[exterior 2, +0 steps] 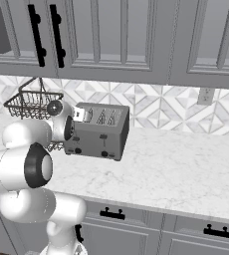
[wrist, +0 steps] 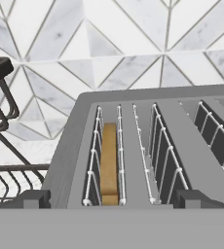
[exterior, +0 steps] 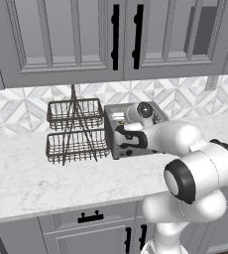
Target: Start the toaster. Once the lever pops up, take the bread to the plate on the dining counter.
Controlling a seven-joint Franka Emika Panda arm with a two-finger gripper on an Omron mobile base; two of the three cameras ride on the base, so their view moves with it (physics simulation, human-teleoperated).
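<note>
The grey toaster (wrist: 148, 146) fills the hand view from above; it stands on the marble worktop in the left base view (exterior: 117, 141) and the right base view (exterior 2: 101, 130). The bread (wrist: 109, 160), a golden slice, sits low in its leftmost slot. My gripper (wrist: 113, 200) is open, its two dark fingertips (wrist: 33, 198) wide apart at the toaster's near edge, on either side of that slot. From the right base view the gripper (exterior 2: 81, 115) hovers over the toaster's left end, with two black levers (exterior 2: 102, 137) showing on the front. The plate and the dining counter are out of view.
A two-tier wire basket rack (exterior: 76, 131) stands just left of the toaster, close to my hand. Grey wall cabinets (exterior: 86, 39) hang overhead. The tiled backsplash carries an outlet (exterior 2: 204, 95). Bare worktop (exterior 2: 186, 164) stretches to the toaster's right.
</note>
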